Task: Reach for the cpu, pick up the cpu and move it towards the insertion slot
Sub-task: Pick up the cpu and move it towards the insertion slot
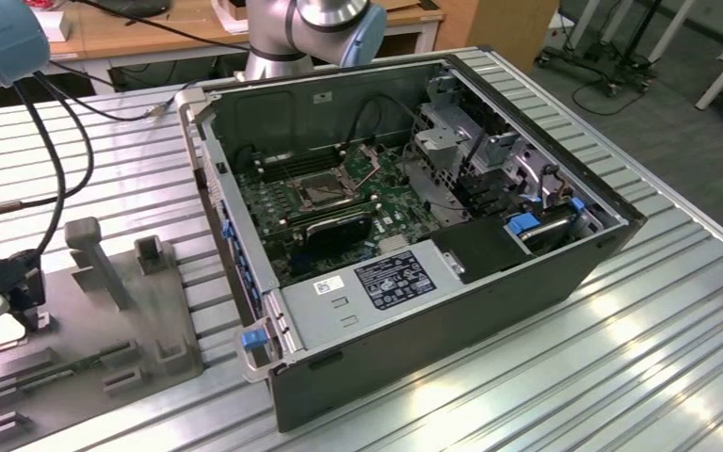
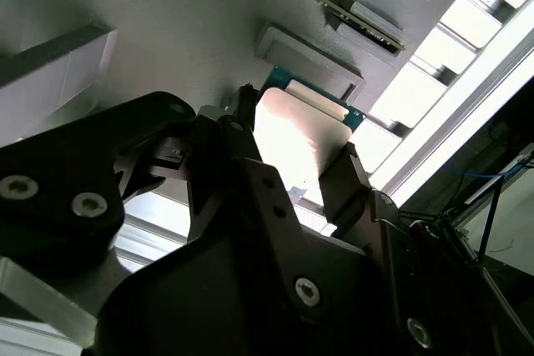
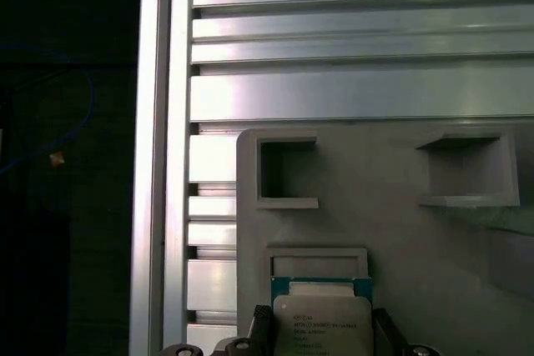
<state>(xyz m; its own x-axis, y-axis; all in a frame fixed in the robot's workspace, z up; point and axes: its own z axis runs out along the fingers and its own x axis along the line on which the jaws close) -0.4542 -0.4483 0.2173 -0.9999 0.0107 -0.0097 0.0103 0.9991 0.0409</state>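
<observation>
1. Pinching the cpu (image 3: 321, 323) by two opposite edges, tight between the gripper (image 2: 294, 143) fingertips.
2. Over the grey tray (image 3: 375, 206), at the exterior view's left, well apart from the insertion slot (image 1: 320, 191).

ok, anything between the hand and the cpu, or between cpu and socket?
Nothing visible between the hand and the cpu. From cpu to socket, the case wall stands between, though the case is open on top.
</observation>
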